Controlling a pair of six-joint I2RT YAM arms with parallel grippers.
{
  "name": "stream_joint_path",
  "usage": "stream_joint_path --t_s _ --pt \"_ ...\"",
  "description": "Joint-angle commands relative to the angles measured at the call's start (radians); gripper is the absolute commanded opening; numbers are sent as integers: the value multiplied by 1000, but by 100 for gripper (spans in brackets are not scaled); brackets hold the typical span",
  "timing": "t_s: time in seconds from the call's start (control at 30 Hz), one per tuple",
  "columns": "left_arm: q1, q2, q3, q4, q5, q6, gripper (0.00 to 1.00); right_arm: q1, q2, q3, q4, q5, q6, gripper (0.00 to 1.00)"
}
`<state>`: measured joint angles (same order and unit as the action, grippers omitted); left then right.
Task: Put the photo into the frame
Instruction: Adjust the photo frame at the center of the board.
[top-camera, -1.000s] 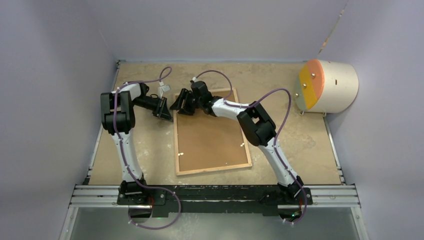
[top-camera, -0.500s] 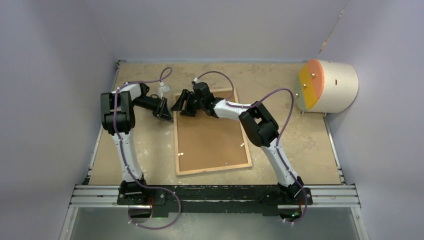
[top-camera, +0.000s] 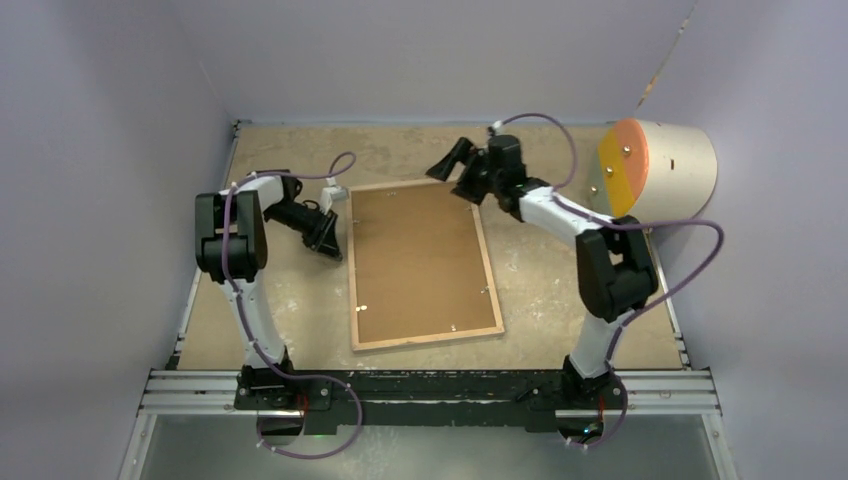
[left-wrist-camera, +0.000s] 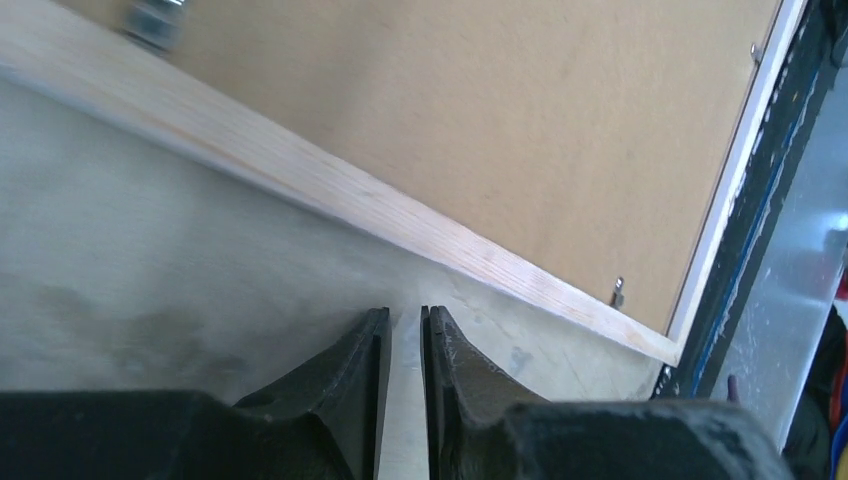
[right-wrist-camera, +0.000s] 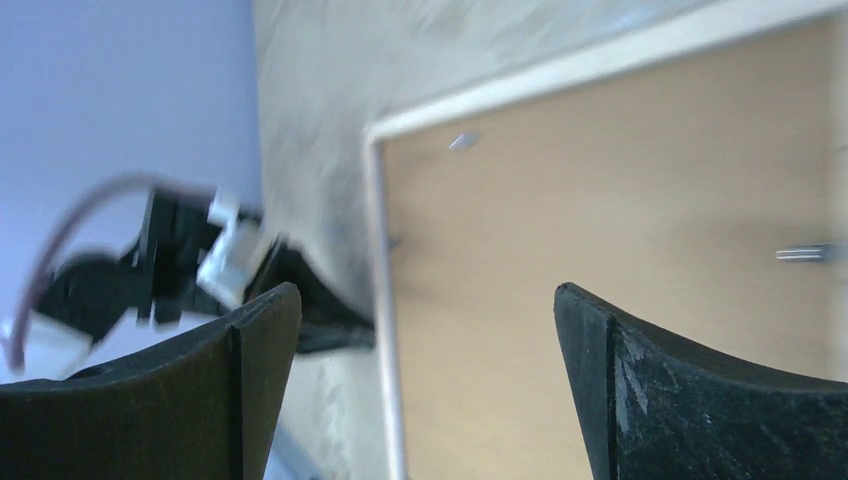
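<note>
Evidently the frame (top-camera: 428, 336) lies back-up on the worktop (top-camera: 570, 285), ready for loading. The left gripper (top-camera: 328, 243), nearly pressed together, sits beside its rim, and the right gripper (top-camera: 458, 174) is spread above the far corner (photo unseen).

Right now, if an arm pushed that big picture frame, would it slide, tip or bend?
Likely slide, not tip: the frame lies flat on the table. Its thin wood rim suggests light weight; the fitted backing board probably stiffens it.

frame (top-camera: 428, 337) on table (top-camera: 560, 270), drum (top-camera: 655, 172) far right
</note>
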<state>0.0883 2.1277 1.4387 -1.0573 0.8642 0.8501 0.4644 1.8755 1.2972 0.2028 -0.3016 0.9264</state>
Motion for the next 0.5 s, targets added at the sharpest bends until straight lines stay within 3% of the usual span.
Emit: stream_joint_path --t_s 0.0,0.17,0.47 --pt "-58 -101 -104 47 -112 79 23 -118 -109 -89 -138 189 -132 99" --pt "-132 -154 -213 99 -169 74 23 -171 -86 -131 -164 237 -174 99" --pt "-159 -179 -273 114 -173 73 23 -154 85 -24 -120 152 -178 99"
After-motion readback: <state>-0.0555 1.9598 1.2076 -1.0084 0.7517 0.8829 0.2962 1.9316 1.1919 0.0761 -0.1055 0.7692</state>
